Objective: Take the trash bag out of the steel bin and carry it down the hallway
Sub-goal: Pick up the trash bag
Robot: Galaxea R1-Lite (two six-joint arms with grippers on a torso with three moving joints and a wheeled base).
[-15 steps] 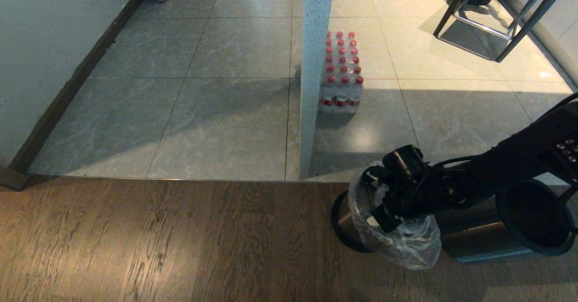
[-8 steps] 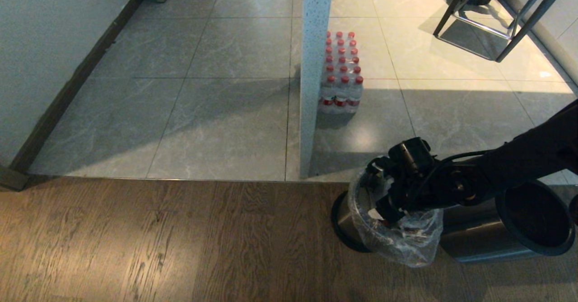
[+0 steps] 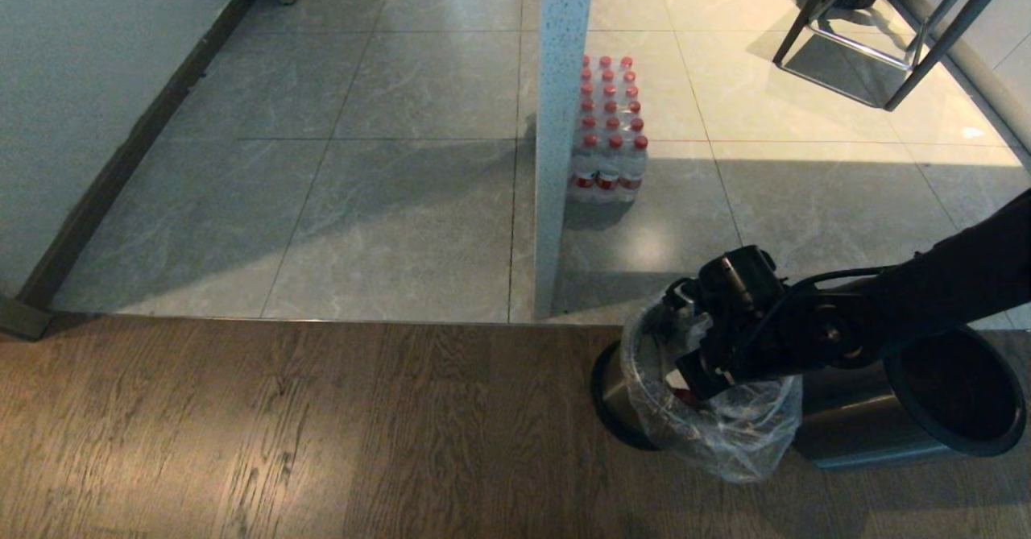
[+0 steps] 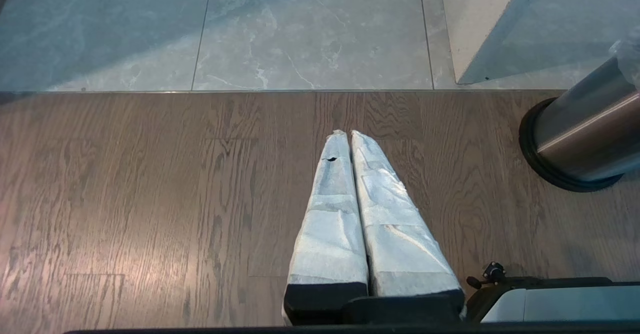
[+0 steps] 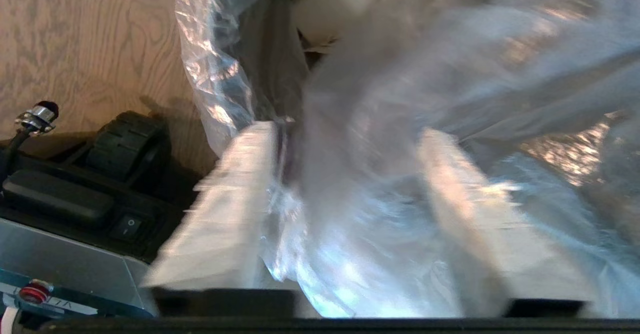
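Observation:
The steel bin (image 3: 614,387) stands on the wood floor at the tile edge, lined with the clear trash bag (image 3: 745,438), whose rim folds over the near side. My right gripper (image 3: 697,378) reaches down into the bin's mouth. In the right wrist view that gripper (image 5: 350,130) is open, with the fingers well apart and crinkled film of the trash bag (image 5: 360,209) bunched between them. Pale scraps and a bit of red show inside the bag. My left gripper (image 4: 348,133) hangs shut and empty over the wood floor, left of the steel bin (image 4: 582,134). The hallway tiles (image 3: 403,201) lie ahead.
A second steel bin with a black rim (image 3: 854,434) sits right beside the first, under my right arm. A white speckled post (image 3: 556,160) stands on the tiles just beyond, with a wrapped pack of red-capped bottles (image 3: 610,132) behind it. A metal stool frame (image 3: 878,47) stands far right.
My right arm has lifted a little and shifted right over the bin. The bag's folded rim bulges slightly further right. The left arm has not moved.

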